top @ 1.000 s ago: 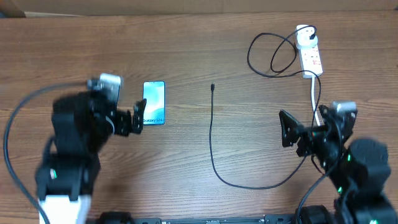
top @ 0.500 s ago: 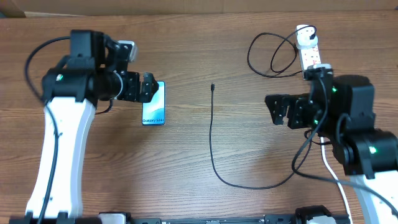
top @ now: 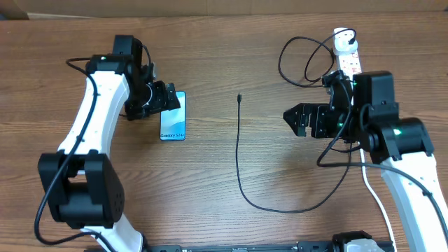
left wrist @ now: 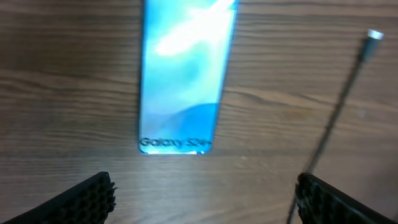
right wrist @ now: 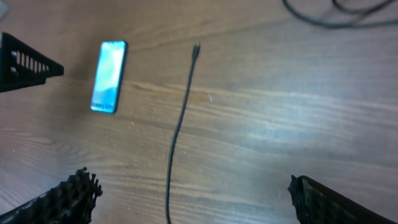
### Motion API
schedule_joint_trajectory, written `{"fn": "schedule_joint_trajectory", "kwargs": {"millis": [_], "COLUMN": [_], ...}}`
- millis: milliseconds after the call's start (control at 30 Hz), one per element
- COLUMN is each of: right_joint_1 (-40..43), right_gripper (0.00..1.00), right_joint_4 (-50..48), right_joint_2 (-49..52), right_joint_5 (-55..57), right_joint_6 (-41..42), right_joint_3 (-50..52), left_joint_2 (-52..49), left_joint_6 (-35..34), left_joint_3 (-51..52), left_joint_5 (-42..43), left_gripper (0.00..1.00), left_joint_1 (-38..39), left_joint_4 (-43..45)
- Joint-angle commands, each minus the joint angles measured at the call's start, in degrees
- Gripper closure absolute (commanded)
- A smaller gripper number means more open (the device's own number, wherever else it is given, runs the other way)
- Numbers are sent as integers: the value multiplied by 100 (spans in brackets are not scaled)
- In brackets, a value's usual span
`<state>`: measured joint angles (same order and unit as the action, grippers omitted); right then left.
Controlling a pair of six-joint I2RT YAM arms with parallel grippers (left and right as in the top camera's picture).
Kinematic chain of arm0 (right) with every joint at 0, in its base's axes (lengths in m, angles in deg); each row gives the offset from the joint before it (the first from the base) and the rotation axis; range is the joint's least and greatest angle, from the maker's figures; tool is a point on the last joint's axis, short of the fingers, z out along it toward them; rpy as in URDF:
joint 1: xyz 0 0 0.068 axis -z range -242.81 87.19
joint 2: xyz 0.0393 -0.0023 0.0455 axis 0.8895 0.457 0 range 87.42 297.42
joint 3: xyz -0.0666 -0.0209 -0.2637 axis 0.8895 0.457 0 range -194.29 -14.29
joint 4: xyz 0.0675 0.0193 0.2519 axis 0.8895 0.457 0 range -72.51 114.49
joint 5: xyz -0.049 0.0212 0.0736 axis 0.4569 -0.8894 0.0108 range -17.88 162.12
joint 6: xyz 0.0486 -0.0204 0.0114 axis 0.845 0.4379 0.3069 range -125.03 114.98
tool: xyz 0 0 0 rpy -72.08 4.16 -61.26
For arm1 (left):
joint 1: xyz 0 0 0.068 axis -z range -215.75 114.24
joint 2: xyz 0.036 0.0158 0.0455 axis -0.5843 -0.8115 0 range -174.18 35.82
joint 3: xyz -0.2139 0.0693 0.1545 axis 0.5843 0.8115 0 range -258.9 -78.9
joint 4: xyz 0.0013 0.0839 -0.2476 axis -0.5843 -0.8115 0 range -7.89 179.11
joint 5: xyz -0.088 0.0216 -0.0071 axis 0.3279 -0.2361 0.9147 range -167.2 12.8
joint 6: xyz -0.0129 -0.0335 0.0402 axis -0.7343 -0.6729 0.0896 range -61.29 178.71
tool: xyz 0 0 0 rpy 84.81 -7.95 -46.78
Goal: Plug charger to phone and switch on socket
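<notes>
Glowing blue-teal phone [top: 173,117] lying flat, thin black charger [top: 237,147] nearby

Left pincer [top: 172,99] lowered toward phone [top: 173,124]; right pincer [top: 294,119] advanced.

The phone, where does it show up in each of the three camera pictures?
Overhead: phone left of centre, upper half.
Left wrist: phone top centre, large.
Right wrist: phone upper left, small.
Shared landmark: the charger tip, right of the phone in every view.
</notes>
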<state>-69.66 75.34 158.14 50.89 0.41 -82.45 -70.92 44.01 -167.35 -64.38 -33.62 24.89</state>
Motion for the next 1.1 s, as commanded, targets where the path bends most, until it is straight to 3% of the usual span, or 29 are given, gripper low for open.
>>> {"fn": "schedule_joint_trajectory", "kwargs": {"millis": [0,400,1067], "right_joint_1": [-37,-37,-37], "right_gripper": [0,0,0], "right_joint_4": [24,15,13], "right_joint_2": [114,164,175], "right_joint_5": [-94,-90,-24], "right_joint_6": [52,48,24], "right_joint_3": [-157,-157,-155], "left_joint_2": [-214,-1145,-1204], "left_joint_6": [-511,-595,-304], "left_joint_3": [-118,-118,372], "left_joint_5": [-291,-269,35], "left_gripper": [14,20,23], "left_joint_1": [-24,-24,-20], "left_joint_4": [138,356,1263]}}
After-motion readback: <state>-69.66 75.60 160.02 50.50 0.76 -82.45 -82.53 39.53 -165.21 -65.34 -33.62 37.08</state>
